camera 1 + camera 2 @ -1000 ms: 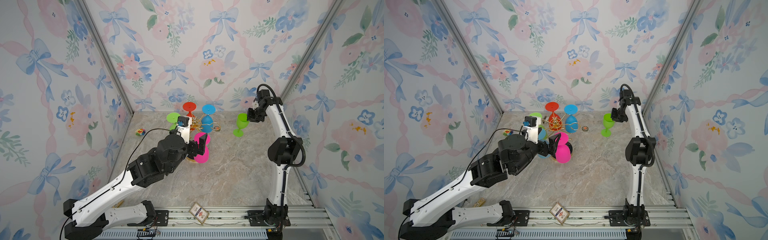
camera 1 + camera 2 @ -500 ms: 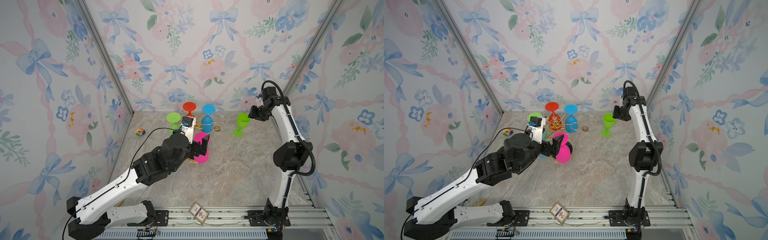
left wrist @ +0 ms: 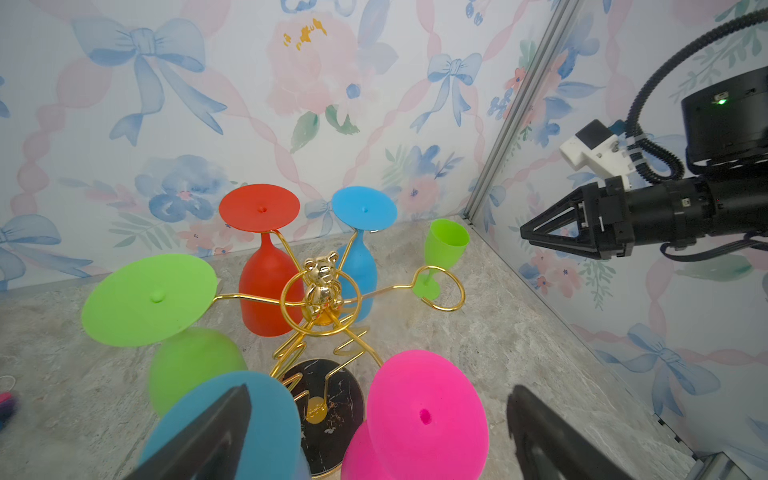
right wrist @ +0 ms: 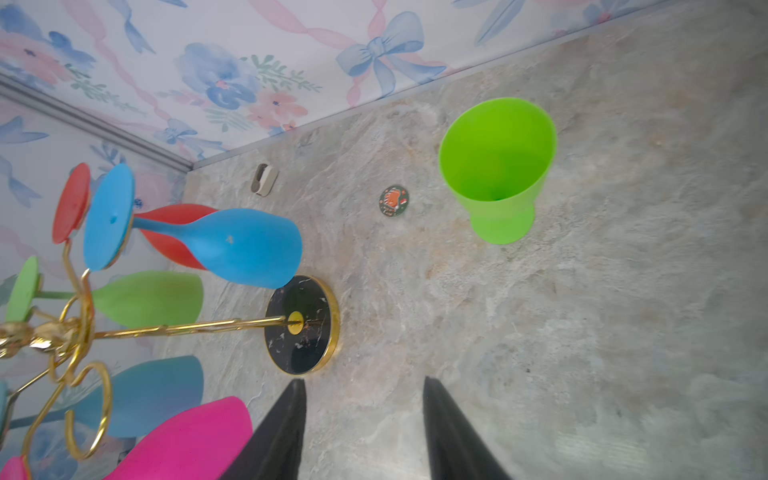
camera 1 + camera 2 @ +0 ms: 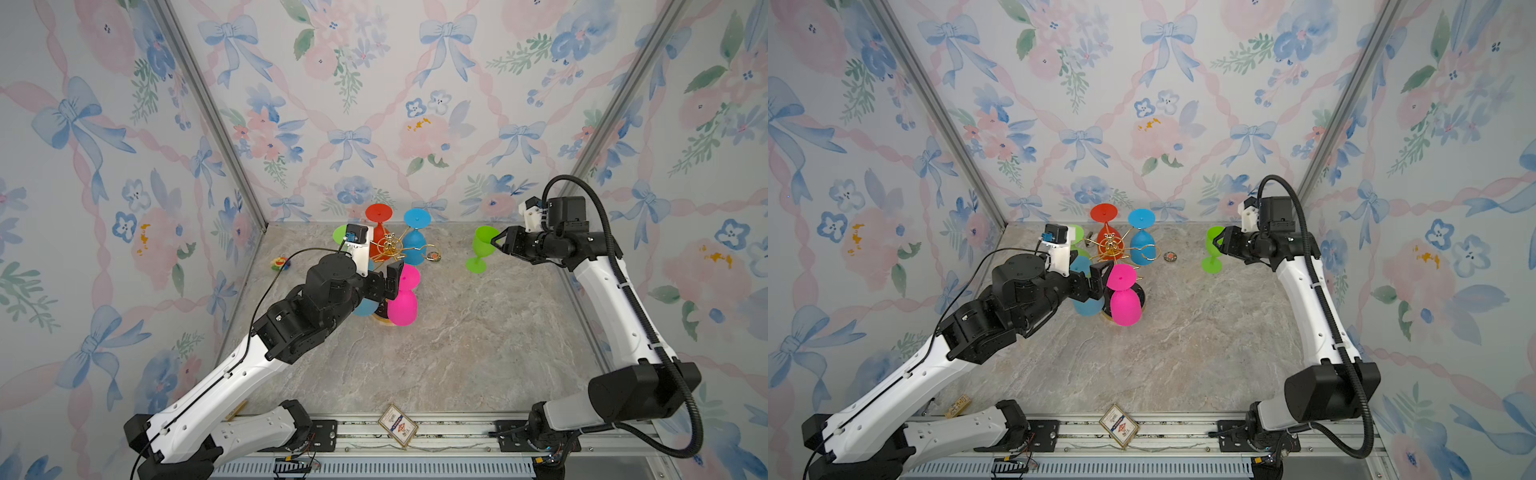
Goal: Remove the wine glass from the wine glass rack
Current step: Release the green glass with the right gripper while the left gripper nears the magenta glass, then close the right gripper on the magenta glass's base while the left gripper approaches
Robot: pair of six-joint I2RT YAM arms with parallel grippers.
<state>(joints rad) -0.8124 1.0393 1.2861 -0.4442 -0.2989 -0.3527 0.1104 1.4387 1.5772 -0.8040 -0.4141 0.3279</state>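
**L claw lining up on the pink glass**

The L claw (image 5: 388,282) is standing wide apart and holding nothing. I am judging that it is going for the pink glass (image 5: 402,307). This glass is hanging upside down on the rack (image 5: 390,247), on the arm nearest to the robot, w/ the foot up on the wire and the bowl down beside the black base. In the left wrist view the pink foot is showing between the two fingers (image 3: 216,436). In both top views the claw is sitting just beside the stem, on its left. Whether the stem is already inside the jaws, I cannot tell.

To do this step well, the claw is prob. needing to close gently on the stem under the foot. Then it should be sliding the glass outward along the arm, not pulling straight up, bc the foot is resting on the wire. A blue glass (image 5: 1088,307) is hanging very near, so a finger may be bumping it.

The R claw (image 5: 498,243) is also apart and empty, held high up and back from a green glass (image 5: 482,245) standing on the table (image 5: 457,353), well apart from the rack.
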